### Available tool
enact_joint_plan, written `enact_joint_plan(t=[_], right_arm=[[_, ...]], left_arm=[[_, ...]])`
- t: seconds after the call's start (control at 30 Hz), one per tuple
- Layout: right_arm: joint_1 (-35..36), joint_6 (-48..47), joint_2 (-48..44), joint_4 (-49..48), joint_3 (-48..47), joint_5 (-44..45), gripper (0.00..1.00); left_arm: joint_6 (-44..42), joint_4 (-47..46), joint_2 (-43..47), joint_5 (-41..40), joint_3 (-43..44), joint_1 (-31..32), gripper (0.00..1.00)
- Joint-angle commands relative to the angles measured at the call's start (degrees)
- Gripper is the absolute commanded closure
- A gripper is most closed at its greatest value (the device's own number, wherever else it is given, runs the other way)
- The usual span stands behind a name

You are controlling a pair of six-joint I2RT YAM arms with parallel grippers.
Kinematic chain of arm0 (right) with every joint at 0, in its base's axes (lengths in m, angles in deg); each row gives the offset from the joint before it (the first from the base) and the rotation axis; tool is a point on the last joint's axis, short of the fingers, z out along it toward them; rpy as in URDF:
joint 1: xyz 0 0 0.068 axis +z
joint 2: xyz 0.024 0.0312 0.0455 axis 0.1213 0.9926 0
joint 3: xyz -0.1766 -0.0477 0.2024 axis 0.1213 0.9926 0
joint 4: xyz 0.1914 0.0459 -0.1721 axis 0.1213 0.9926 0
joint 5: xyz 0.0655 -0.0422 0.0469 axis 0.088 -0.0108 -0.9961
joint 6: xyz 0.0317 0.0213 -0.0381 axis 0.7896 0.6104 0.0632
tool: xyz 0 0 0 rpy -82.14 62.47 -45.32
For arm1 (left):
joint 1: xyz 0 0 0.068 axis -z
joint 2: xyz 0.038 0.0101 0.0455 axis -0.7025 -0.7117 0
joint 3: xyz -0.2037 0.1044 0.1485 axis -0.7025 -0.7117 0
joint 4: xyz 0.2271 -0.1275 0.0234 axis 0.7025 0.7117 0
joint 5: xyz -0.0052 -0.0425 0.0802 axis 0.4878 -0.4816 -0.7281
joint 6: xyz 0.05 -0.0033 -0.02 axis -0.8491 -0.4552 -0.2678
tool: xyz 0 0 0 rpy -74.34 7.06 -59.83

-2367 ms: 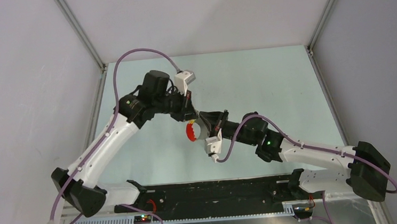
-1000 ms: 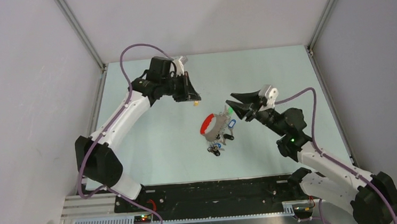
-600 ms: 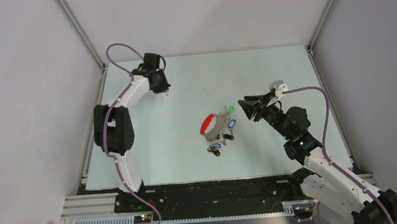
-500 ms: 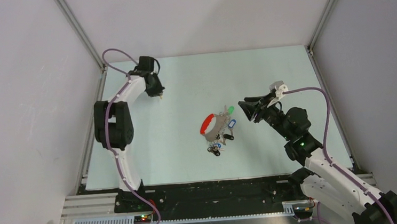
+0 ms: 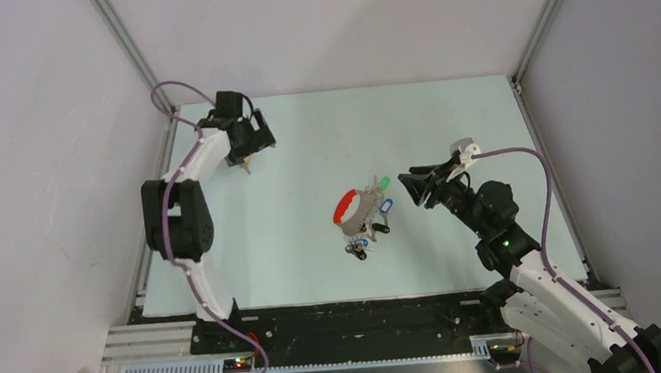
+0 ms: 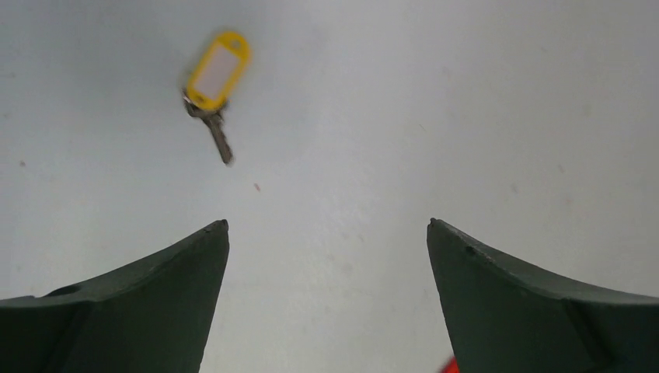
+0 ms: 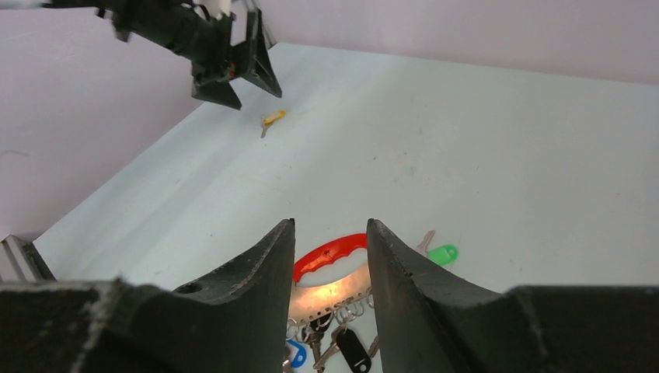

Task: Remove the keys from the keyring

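Note:
The keyring (image 5: 344, 207), a red crescent on a silver arc, lies mid-table. Several keys fan out from it: a green-headed one (image 5: 384, 183), a blue one (image 5: 386, 207) and a black one (image 5: 380, 229). In the right wrist view the keyring (image 7: 330, 252) shows just beyond my right gripper (image 7: 330, 223), whose jaws stand partly apart with nothing between them. My right gripper (image 5: 404, 186) hovers to the right of the keyring. A yellow-headed key (image 6: 216, 70) lies loose on the table at the far left. My left gripper (image 6: 326, 225) hangs wide open near it, holding nothing.
The enclosure's left wall and its metal frame post (image 5: 135, 64) stand close to my left arm (image 5: 204, 152). The black base rail (image 5: 355, 318) runs along the near edge. Pale green table surface (image 5: 464, 122) stretches behind the right arm.
My left arm has swung back to the far left and opened its jaws; the yellow key now lies free on the table. The right gripper drew well back. The keyring now lies on the table.

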Motion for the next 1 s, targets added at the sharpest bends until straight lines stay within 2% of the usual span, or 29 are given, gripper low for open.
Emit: enact_joint_plan(t=[0.0,0.07,0.1,0.2,0.4,0.53,0.7,0.8,0.97], right_arm=[[-0.4,1.8,-1.2,2.0,0.1,1.9,0.56],[-0.7,2.5,-1.4,3.4,0.1,2.0,0.55],[-1.0,3.2,-1.5,4.5,0.1,1.7,0.54],[-1.4,5.7,-2.5,7.6,0.0,2.9,0.52],[-2.8,7.0,-6.7,13.9,-0.2,4.7,0.49],[-3.4,5.6,-9.6,16.5,-0.2,5.7,0.47],[-4.0,5.1,-12.1,17.5,-0.2,6.0,0.46],[-4.1,5.3,-12.7,17.5,-0.2,5.7,0.46],[-4.2,6.0,-12.9,17.4,-0.2,5.4,0.46]], left_arm=[[-8.4,-0.5,13.2,-2.7,-4.1,10.7,0.0],[-15.5,-0.7,14.7,-5.2,-6.0,21.0,0.0],[-19.0,-0.7,15.0,-7.5,-7.3,23.1,0.0],[-21.9,-0.9,14.8,-9.9,-9.1,30.2,0.0],[-20.8,-1.0,10.9,-4.3,-9.4,33.0,0.06],[-20.4,-1.1,8.0,-2.9,-8.9,34.5,0.15],[-18.9,-1.0,4.3,-3.3,-9.0,36.0,0.21],[-17.2,-0.8,2.7,-0.2,-9.4,36.1,0.3],[-13.9,-0.4,0.3,-1.2,-11.0,36.6,0.31]])
